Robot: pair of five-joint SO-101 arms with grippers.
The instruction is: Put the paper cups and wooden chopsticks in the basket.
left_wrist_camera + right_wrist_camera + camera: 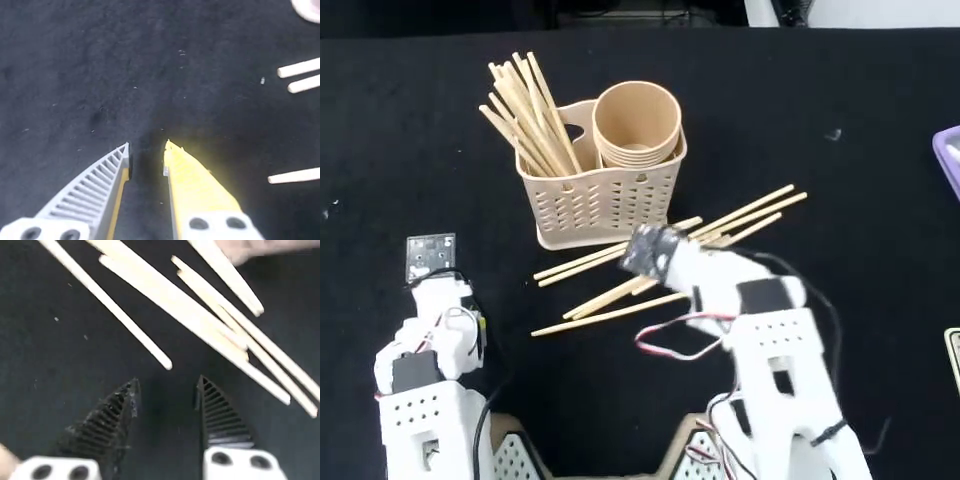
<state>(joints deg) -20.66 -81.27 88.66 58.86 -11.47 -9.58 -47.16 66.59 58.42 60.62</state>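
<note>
**Right gripper (167, 384) at loose chopsticks (200, 322), empty**

Jaws apart, nothing held; the chopsticks are pale wood, scattered on black table (860, 90) just past its tips, beside basket (600, 205); paper cups (636, 122) stacked inside basket; left gripper (146, 145) slightly parted, empty.

The right arm (765, 300) covers some loose chopsticks (610, 314)

The basket (600, 200) stands toward the rear of the table (880, 150), with the paper cups (636, 125) stacked in its right compartment and a bundle of chopsticks (532, 115) leaning left in its left compartment. Just in front of it lie the loose chopsticks (610, 314), with the right hand (647, 250) above their middle. The left hand (430, 258) is at the front left, well apart from the basket.
</note>
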